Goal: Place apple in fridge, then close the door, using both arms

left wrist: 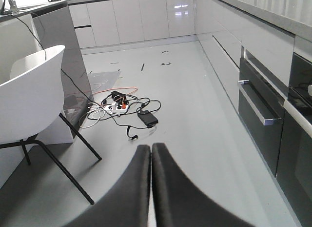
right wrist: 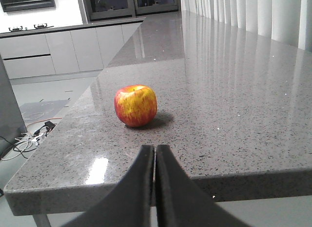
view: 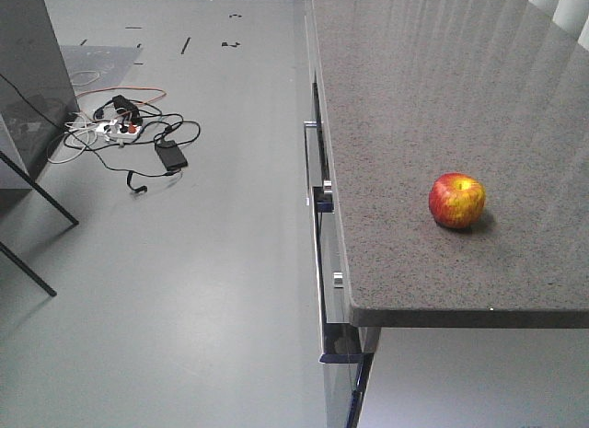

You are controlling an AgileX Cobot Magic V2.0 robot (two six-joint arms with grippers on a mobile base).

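The apple (view: pixel 456 200), red with yellow streaks, rests on the speckled grey stone counter (view: pixel 433 87) close to its near edge. In the right wrist view the apple (right wrist: pixel 135 105) lies a short way ahead of my right gripper (right wrist: pixel 155 149) and slightly to its left. That gripper is shut and empty, level with the counter's front edge (right wrist: pixel 243 183). My left gripper (left wrist: pixel 151 148) is shut with nothing in it and hangs over the grey floor. A tall dark grey panel (left wrist: pixel 61 66) stands at the left; I cannot tell whether it is the fridge or its door.
A tangle of cables with a power strip (view: pixel 129 133) lies on the floor (view: pixel 184 281). A white chair (left wrist: pixel 29 95) with thin black legs (view: pixel 37 207) stands at the left. Cabinet fronts with metal handles (left wrist: pixel 256 107) run under the counter.
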